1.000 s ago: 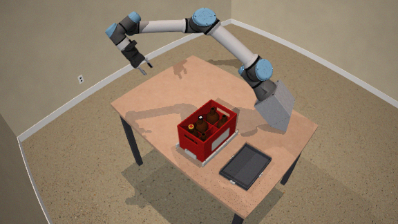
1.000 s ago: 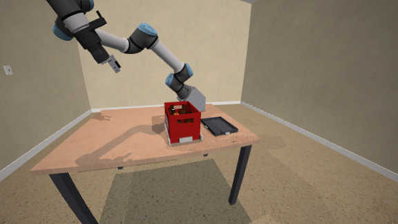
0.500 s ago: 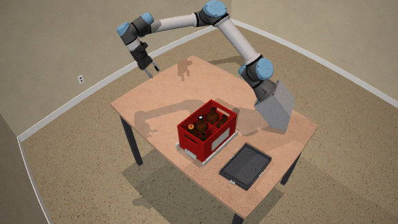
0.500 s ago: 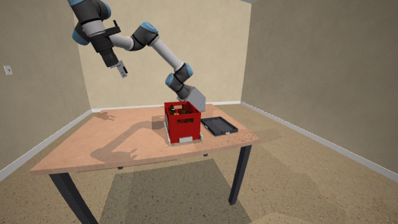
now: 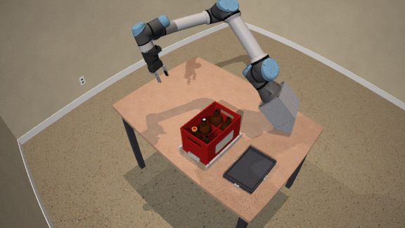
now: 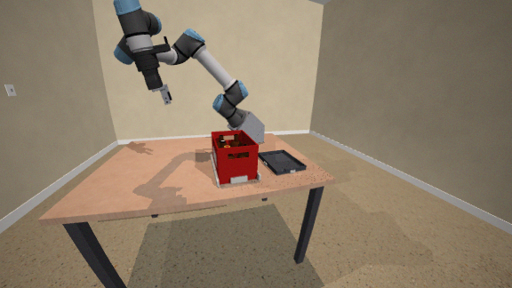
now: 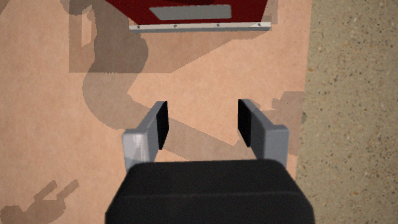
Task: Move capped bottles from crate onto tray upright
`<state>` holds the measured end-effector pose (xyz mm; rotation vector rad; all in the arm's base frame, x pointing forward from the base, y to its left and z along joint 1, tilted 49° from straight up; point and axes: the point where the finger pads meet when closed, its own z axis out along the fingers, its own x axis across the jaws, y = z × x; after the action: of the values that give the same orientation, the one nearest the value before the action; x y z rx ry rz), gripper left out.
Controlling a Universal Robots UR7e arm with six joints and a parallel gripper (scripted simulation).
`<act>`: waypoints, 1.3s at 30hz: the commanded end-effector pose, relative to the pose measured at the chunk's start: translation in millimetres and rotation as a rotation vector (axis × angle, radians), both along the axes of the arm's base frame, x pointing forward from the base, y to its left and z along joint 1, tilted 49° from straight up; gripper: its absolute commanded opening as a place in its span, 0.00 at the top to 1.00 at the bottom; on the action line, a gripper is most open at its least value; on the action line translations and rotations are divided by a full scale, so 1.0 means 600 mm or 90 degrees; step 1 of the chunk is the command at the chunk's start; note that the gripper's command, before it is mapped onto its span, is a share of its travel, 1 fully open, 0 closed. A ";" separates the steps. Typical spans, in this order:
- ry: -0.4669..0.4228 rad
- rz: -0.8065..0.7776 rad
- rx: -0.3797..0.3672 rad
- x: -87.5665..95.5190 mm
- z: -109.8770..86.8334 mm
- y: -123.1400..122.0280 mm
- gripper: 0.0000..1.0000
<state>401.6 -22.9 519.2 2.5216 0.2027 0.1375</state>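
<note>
A red crate (image 5: 211,131) stands in the middle of the table and holds several brown bottles. One bottle has a yellow cap (image 5: 194,129), one has a white cap (image 5: 204,120), and the others look open. The dark empty tray (image 5: 249,169) lies to the crate's right near the table's front edge. My gripper (image 5: 161,77) is open and empty, high above the far left part of the table, well away from the crate. In the wrist view the open fingers frame bare table, with the crate's edge (image 7: 200,12) at the top.
The arm's grey base block (image 5: 281,110) stands at the table's back right, behind the crate. The table's edge and the floor (image 7: 355,100) lie just right of the gripper in the wrist view.
</note>
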 end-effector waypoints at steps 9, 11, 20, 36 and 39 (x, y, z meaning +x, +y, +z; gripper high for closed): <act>-0.052 0.014 -0.051 -0.018 -0.046 -0.006 0.00; -0.063 0.017 -0.063 -0.022 -0.056 -0.007 0.00; -0.076 0.019 -0.079 -0.031 -0.079 -0.010 0.00; -0.110 0.028 -0.113 -0.052 -0.138 -0.018 0.00; -0.113 0.029 -0.115 -0.055 -0.155 -0.019 0.00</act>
<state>370.4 -33.7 435.7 2.3146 0.1910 0.3380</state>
